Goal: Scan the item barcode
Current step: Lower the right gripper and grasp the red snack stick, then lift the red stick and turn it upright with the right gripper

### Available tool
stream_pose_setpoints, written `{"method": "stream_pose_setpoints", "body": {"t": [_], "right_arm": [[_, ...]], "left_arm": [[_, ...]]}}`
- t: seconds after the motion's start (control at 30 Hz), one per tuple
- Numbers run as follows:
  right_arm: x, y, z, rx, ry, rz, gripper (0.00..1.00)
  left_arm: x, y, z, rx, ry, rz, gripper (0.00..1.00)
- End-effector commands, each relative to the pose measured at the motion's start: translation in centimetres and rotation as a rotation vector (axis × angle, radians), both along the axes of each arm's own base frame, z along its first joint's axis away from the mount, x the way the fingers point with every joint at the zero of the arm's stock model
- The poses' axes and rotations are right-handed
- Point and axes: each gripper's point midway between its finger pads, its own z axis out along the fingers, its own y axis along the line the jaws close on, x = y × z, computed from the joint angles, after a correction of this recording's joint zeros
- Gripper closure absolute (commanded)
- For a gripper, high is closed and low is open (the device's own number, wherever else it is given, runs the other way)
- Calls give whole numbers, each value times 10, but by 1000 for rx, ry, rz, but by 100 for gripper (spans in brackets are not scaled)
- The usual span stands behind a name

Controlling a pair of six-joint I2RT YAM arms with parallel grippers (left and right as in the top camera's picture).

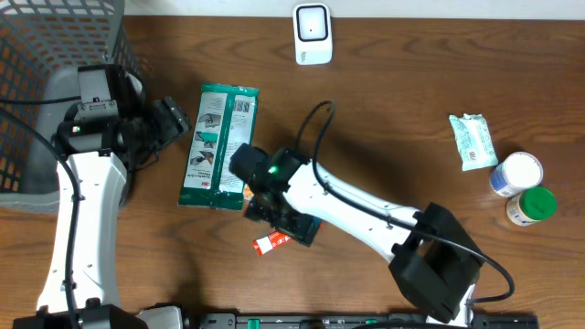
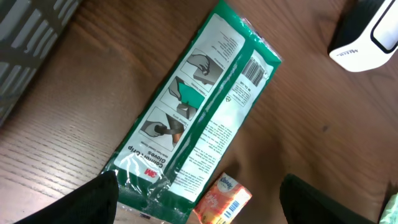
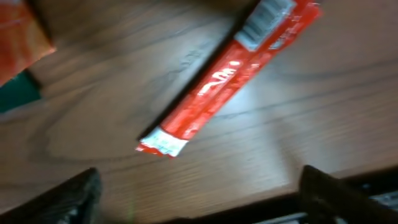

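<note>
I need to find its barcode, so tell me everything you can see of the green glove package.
The green glove package is a flat, glossy plastic pack lying back side up on the wooden table. A white panel carries instruction drawings, small print and a barcode near its far end. An orange packet lies at its near end.

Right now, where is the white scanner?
The scanner sits top centre in the overhead view, at the table's far edge, just beyond and right of the green glove pack. The left wrist view shows it top right.
</note>
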Motion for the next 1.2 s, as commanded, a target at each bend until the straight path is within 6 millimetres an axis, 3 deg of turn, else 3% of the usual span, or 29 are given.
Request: {"method": "stream_pose_setpoints", "body": {"t": [0.0, 0.1, 0.17, 0.2, 0.27, 0.4, 0.5, 0.63, 0.83, 0.97, 1.17], "right_arm": [[4, 7, -4, 8, -49, 11, 1], [8, 16, -3, 40, -70, 14, 1], [9, 19, -3, 54, -70, 14, 30], [8, 19, -3, 55, -66, 13, 38], [7, 18, -3, 50, -63, 13, 39], [1, 1, -4, -30, -34, -79, 64], [3, -14, -6, -105, -57, -150, 57], [13, -11, -16, -87, -106, -182, 52], [9, -19, -35, -102, -104, -194, 60], [8, -26, -39, -125, -101, -220, 56], [17, -43, -48, -192, -178, -239, 58]], "left_arm": [[4, 1, 7, 0, -18, -9, 19], [4, 1, 7, 0, -18, -9, 19], [4, 1, 7, 0, -18, -9, 19], [4, 1, 7, 0, -18, -9, 19], [4, 1, 7, 0, -18, -9, 19], [4, 1, 7, 0, -18, -9, 19], [4, 1, 7, 0, -18, -9, 19], [4, 1, 7, 0, -18, -9, 19], [4, 1, 7, 0, -18, -9, 19], [4, 1, 7, 0, -18, -9, 19], [4, 1, 7, 0, -18, -9, 19]]}}
